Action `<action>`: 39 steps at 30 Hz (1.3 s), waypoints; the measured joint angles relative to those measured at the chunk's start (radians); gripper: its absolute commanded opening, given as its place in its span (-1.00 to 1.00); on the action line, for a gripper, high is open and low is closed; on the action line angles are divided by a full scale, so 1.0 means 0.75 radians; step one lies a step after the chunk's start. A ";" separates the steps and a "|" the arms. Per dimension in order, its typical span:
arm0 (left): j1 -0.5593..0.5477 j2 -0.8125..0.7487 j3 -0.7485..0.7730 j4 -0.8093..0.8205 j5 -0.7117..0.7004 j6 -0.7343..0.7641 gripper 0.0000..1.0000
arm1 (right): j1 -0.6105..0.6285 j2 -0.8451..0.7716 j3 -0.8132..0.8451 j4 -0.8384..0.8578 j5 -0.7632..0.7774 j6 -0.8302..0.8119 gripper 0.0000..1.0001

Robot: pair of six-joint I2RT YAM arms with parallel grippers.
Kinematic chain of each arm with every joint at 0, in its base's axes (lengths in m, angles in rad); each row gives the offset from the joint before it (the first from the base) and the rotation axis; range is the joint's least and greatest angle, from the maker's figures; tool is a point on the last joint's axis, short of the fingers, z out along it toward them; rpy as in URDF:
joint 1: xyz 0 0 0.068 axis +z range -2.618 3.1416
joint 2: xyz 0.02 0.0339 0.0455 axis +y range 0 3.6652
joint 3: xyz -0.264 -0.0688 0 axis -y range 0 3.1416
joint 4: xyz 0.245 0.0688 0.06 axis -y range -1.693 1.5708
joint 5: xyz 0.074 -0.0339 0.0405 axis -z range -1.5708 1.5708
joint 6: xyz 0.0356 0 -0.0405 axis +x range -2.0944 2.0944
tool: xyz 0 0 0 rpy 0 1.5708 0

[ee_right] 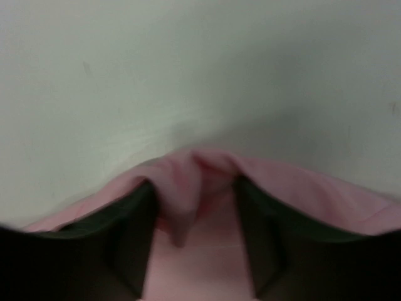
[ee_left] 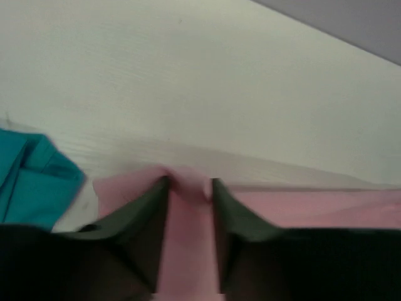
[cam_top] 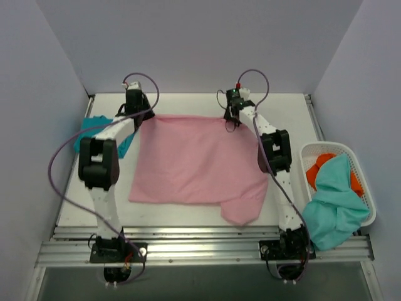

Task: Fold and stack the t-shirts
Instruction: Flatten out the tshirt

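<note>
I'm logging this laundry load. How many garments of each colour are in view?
pink t-shirt: 1
teal-blue folded garment: 1
mint-green garment: 1
orange garment: 1
Total: 4

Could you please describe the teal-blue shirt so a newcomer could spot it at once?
Start at the large pink t-shirt spread across the middle of the table. Just beyond its left edge, partly hidden by the left arm, lies the teal-blue t-shirt. It is deeper and bluer than the mint-green garment hanging out of the white basket on the right.
</note>
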State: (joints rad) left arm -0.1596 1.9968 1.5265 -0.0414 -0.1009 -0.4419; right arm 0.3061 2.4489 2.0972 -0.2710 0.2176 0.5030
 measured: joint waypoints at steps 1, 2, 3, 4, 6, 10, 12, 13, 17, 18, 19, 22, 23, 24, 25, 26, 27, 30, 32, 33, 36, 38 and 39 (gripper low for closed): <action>0.021 0.132 0.093 -0.003 0.035 -0.011 0.88 | -0.011 0.135 0.169 -0.051 -0.003 -0.001 1.00; 0.041 0.252 0.191 -0.018 0.066 -0.016 0.88 | -0.017 0.231 0.337 -0.024 0.022 -0.008 1.00; 0.060 0.377 0.330 -0.064 0.088 -0.034 0.88 | -0.030 0.292 0.486 -0.026 0.016 -0.017 1.00; 0.071 0.451 0.424 -0.093 0.098 -0.037 0.88 | -0.041 0.301 0.542 -0.025 0.021 -0.021 1.00; 0.094 0.550 0.577 -0.132 0.117 -0.049 0.88 | -0.066 0.241 0.541 0.004 0.051 -0.032 1.00; 0.107 0.455 0.554 -0.110 0.104 -0.072 0.88 | -0.104 -0.066 0.260 0.134 0.145 -0.078 1.00; 0.108 0.331 0.486 -0.101 0.085 -0.073 0.88 | -0.111 -0.243 0.105 0.217 0.196 -0.103 1.00; 0.107 0.262 0.461 -0.095 0.075 -0.073 0.88 | -0.107 -0.327 0.046 0.253 0.219 -0.114 1.00; 0.101 -0.047 0.319 -0.028 0.028 -0.069 0.88 | -0.058 -0.622 -0.161 0.387 0.267 -0.133 1.00; 0.100 -0.144 0.255 0.004 0.009 -0.069 0.88 | -0.047 -0.671 -0.198 0.405 0.269 -0.132 0.99; 0.097 -0.221 0.201 0.031 -0.007 -0.069 0.88 | -0.036 -0.717 -0.239 0.418 0.269 -0.124 1.00; 0.083 -0.418 0.016 0.106 -0.041 -0.075 0.88 | -0.011 -0.829 -0.436 0.489 0.233 -0.088 1.00; 0.076 -0.463 -0.045 0.124 -0.051 -0.079 0.88 | -0.003 -0.861 -0.527 0.503 0.218 -0.077 0.99; 0.064 -0.500 -0.111 0.145 -0.063 -0.085 0.88 | 0.008 -0.883 -0.617 0.518 0.208 -0.066 0.99; 0.051 -0.529 -0.175 0.150 -0.076 -0.089 0.88 | 0.015 -0.899 -0.714 0.533 0.200 -0.052 0.99; 0.027 -0.547 -0.245 0.144 -0.094 -0.096 0.88 | 0.027 -0.906 -0.804 0.533 0.196 -0.041 1.00; 0.010 -0.551 -0.290 0.137 -0.106 -0.100 0.88 | 0.045 -0.906 -0.886 0.527 0.191 -0.030 1.00; -0.089 -0.574 -0.518 0.117 -0.169 -0.112 0.88 | 0.135 -0.940 -1.187 0.518 0.191 0.030 1.00; -0.156 -0.601 -0.654 0.073 -0.208 -0.125 0.88 | 0.191 -1.026 -1.396 0.506 0.188 0.090 0.99; -0.189 -0.616 -0.704 0.047 -0.221 -0.132 0.88 | 0.213 -1.098 -1.498 0.493 0.188 0.128 0.99; -0.242 -0.672 -0.795 0.003 -0.248 -0.171 0.89 | 0.235 -1.388 -1.757 0.466 0.206 0.264 0.99; -0.248 -0.717 -0.819 -0.011 -0.268 -0.206 0.89 | 0.263 -1.633 -1.879 0.419 0.252 0.366 0.99; -0.250 -0.743 -0.834 -0.011 -0.282 -0.225 0.89 | 0.294 -1.732 -1.908 0.388 0.280 0.414 0.99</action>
State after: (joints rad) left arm -0.3473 1.4395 0.9009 -0.0498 -0.3122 -0.6109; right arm 0.5266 1.1500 0.6662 0.0196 0.4274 0.8131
